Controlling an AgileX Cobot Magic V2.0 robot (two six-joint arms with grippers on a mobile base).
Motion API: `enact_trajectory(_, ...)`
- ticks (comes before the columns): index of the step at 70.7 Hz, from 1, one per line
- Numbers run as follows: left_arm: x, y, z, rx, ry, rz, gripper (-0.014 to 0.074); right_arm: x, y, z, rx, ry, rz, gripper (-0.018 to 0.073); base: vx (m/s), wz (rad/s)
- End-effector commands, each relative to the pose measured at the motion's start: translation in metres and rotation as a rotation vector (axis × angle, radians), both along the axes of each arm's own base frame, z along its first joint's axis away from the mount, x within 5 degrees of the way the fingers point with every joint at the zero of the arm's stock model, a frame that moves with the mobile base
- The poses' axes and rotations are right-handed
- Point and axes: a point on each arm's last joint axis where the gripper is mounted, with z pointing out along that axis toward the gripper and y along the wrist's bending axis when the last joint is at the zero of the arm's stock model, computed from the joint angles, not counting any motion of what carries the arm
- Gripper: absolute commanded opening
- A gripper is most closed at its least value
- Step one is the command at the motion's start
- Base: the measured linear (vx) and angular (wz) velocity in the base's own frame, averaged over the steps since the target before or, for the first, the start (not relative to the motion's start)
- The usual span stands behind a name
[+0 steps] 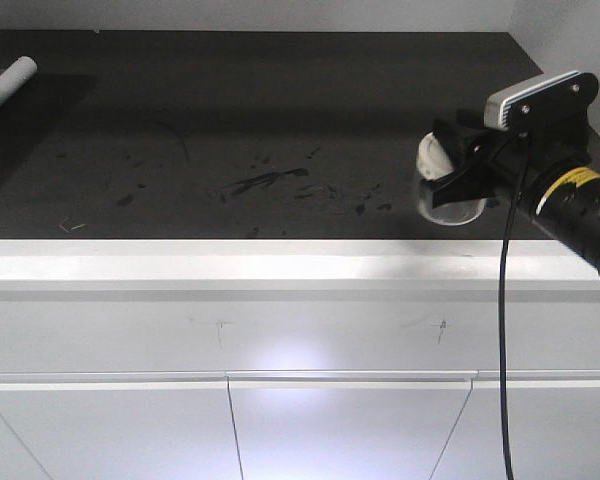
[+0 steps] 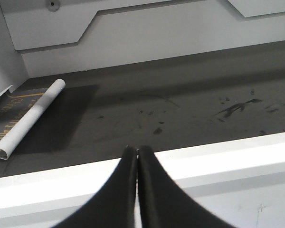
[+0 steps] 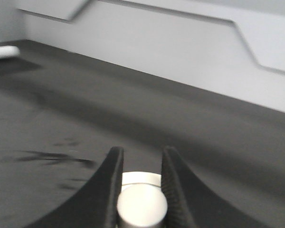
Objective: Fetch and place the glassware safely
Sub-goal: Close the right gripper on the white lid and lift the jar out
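While the left gripper point(image 2: 137, 190) has its fingers pressed together on nothing, a roll of paper point(image 2: 33, 114) ahead to its left, the jar point(image 1: 450, 205) belongs to the right gripper point(image 1: 458, 172): pinched between its fingers, lid point(image 1: 435, 158) uppermost, axis seemingly near upright. Right arm nearer. Front view: glass body below the fingers, over the counter point(image 1: 280, 120); contact cannot be told. Right wrist view: knob point(image 3: 142, 206) and lid only, glass hidden.
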Motion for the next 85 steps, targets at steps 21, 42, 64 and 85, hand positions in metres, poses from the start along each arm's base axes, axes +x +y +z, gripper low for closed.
enact_trajectory(21, 0.000, -0.001, 0.014, -0.014, -0.087, -0.008, -0.0007, -0.092, 0.072, 0.036, 0.095, -0.154, 0.354, -0.0003, 0.00, 0.00)
enact_trajectory(42, 0.000, -0.001, 0.014, -0.014, -0.087, -0.008, -0.0007, -0.134, 0.117, 0.037, 0.104, -0.137, 0.580, -0.0003, 0.00, 0.00)
enact_trajectory(64, 0.000, -0.001, 0.014, -0.014, -0.087, -0.008, -0.0007, -0.149, 0.129, 0.037, 0.111, -0.134, 0.655, -0.0003, 0.00, 0.00)
enact_trajectory(85, 0.000, -0.001, 0.014, -0.014, -0.087, -0.008, -0.0007, -0.149, 0.129, 0.037, 0.109, -0.136, 0.655, -0.0003, 0.00, 0.00)
